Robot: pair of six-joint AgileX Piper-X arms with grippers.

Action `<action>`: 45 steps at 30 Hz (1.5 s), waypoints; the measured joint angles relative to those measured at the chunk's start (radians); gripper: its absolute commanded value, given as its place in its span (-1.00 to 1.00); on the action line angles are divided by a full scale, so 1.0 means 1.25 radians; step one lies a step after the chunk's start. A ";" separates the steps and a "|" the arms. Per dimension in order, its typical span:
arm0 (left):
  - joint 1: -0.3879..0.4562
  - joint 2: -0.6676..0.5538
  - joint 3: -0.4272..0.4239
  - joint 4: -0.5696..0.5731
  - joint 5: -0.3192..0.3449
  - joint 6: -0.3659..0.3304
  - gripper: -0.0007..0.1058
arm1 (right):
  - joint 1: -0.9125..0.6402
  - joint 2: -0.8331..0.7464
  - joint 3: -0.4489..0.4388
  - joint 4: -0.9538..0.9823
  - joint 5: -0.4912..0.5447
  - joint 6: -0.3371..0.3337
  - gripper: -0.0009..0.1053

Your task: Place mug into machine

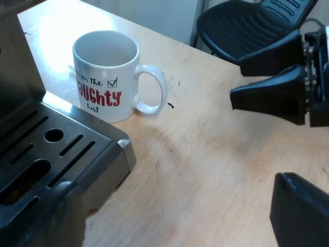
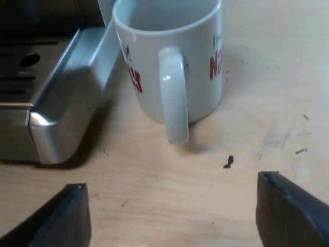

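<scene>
White mug stands just beside steel drip tray

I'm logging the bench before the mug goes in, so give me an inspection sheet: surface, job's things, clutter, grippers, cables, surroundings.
surface: light wooden table, faintly scuffed.
job's things: white mug upright and empty, standing on the table close beside the machine's drip tray, not on it.
clutter: small dark specks on the table near the mug's handle.
grippers: right gripper open, low over the table, facing the mug's handle; left gripper open, over the table by the drip tray's corner.
cables: nothing seen.
surroundings: black chair seat beyond the table's edge.
</scene>
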State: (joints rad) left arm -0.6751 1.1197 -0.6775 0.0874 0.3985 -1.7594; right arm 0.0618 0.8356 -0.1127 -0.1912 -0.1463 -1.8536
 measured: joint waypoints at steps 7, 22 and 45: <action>0.000 0.000 0.000 0.000 0.000 0.000 0.61 | 0.000 0.122 0.000 -0.142 0.000 0.000 0.29; 0.000 0.000 0.000 0.000 0.000 0.000 0.61 | 0.000 0.354 -0.024 -0.366 0.000 0.000 0.29; 0.000 0.000 0.000 0.000 0.000 0.000 0.61 | 0.000 0.587 -0.168 -0.444 0.015 0.002 0.29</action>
State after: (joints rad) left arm -0.6751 1.1197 -0.6775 0.0874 0.3985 -1.7594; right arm 0.0618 1.5697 -0.3229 -0.7458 -0.1271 -1.8508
